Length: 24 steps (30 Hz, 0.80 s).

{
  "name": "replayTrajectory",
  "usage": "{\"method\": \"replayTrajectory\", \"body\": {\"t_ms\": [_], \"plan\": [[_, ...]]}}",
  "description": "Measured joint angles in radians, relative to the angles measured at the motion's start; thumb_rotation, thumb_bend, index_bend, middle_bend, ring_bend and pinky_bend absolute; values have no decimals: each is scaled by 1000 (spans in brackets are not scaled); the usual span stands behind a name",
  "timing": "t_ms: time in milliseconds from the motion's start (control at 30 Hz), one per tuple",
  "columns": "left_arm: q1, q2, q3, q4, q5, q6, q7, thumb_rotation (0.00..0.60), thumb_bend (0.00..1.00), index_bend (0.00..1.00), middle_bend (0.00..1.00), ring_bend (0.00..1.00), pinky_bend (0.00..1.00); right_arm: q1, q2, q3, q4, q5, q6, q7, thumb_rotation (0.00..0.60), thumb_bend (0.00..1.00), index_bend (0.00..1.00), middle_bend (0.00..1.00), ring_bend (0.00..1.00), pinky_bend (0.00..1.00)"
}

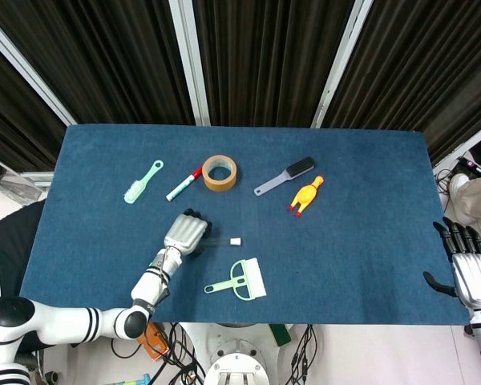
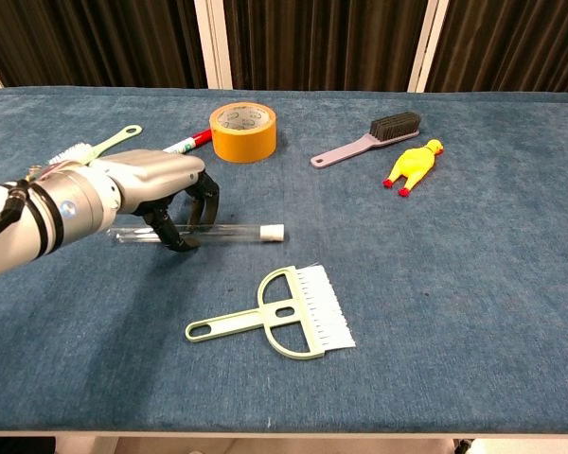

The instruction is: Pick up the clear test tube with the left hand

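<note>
The clear test tube point(image 2: 237, 231) with a white cap lies flat on the blue table point(image 2: 435, 284), running left to right. In the head view only its capped end point(image 1: 228, 240) shows past the hand. My left hand point(image 2: 151, 184) point(image 1: 186, 233) hovers low over the tube's left half with curled fingers. The dark fingertips point(image 2: 208, 200) reach down behind the tube and the thumb comes down in front of it; the tube is still on the cloth. My right hand point(image 1: 469, 273) rests open at the table's far right edge, seen only in the head view.
A pale green scraper brush point(image 2: 284, 317) lies just in front of the tube. Behind it are a roll of tape point(image 2: 242, 130), a red-capped marker point(image 1: 183, 184), a green bottle brush point(image 2: 104, 147), a grey brush point(image 2: 364, 142) and a yellow rubber chicken point(image 2: 414, 167).
</note>
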Motion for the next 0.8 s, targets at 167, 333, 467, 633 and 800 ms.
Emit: {"method": "replayTrajectory", "body": {"t_ms": [167, 333, 467, 633, 800], "plan": [[-2, 6, 2, -6, 1, -5, -11, 600, 329, 507, 557, 251, 190, 0, 0, -1, 0, 0, 0, 0, 600, 355, 76, 6, 0, 0], [-3, 16, 5, -16, 11, -10, -27, 600, 368, 529, 565, 257, 195, 0, 0, 0, -1, 0, -1, 2, 600, 356, 76, 6, 0, 0], [-2, 25, 3, -29, 18, -18, -52, 600, 389, 538, 573, 265, 197, 0, 0, 0, -2, 1, -1, 2, 600, 356, 76, 6, 0, 0], [5, 48, -4, -52, 43, -53, -130, 600, 436, 555, 577, 270, 197, 0, 0, 0, -2, 3, -3, 2, 600, 356, 76, 6, 0, 0], [18, 84, -11, -79, 101, -90, -237, 600, 460, 562, 583, 273, 197, 0, 0, 0, -3, 6, -4, 0, 600, 356, 76, 6, 0, 0]]}}
